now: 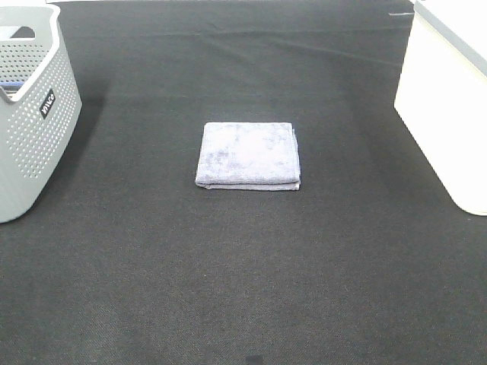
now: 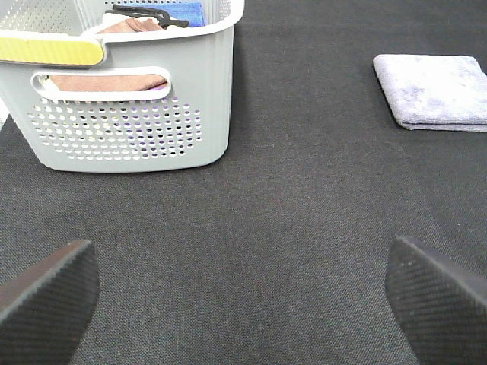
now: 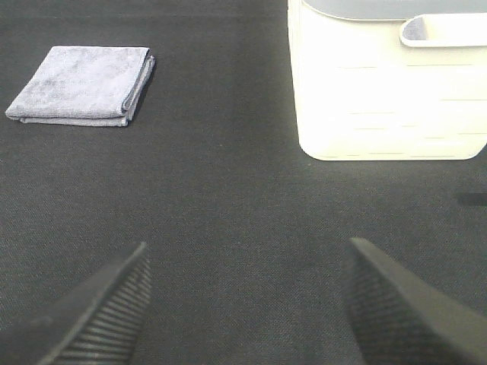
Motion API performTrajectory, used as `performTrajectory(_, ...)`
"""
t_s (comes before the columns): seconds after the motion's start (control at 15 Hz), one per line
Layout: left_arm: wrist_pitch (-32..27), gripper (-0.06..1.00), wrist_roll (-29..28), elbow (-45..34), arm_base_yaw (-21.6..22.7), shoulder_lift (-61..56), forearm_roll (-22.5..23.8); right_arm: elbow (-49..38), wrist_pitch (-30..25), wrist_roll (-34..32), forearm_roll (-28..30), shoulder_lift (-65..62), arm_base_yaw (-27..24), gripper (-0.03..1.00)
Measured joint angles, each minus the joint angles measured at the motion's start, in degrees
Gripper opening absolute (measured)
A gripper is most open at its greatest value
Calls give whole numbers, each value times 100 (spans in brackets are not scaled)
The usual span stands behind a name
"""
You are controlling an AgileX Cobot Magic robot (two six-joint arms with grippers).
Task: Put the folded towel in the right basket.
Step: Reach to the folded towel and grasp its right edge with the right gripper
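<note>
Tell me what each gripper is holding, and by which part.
Nothing is held. The left gripper and the right gripper are both open and empty; the folded towel lies flat on the mat, apart from both.

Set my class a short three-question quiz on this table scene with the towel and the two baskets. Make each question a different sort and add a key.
1. Fill the gap: the folded towel lies on the dark mat, between the grey basket and the ____ basket.
2. Choose one: the left gripper is A) open and empty, B) shut on the towel, C) inside a basket.
3. True or false: the grey basket is empty.
Key: 1 white, the white basket; 2 A; 3 false, cloths show inside it.
</note>
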State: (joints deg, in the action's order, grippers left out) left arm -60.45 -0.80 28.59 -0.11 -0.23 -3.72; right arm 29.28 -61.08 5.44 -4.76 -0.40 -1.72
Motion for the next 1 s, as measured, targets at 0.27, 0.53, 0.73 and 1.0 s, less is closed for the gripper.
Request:
performTrajectory(0.27,0,97,0,0,0,0,0,0,0,0,0,0,0,67)
performTrajectory(0.53,0,97,0,0,0,0,0,0,0,0,0,0,0,67)
performTrajectory(0.73,0,97,0,0,0,0,0,0,0,0,0,0,0,67)
performTrajectory(1.0,0,97,0,0,0,0,0,0,0,0,0,0,0,67)
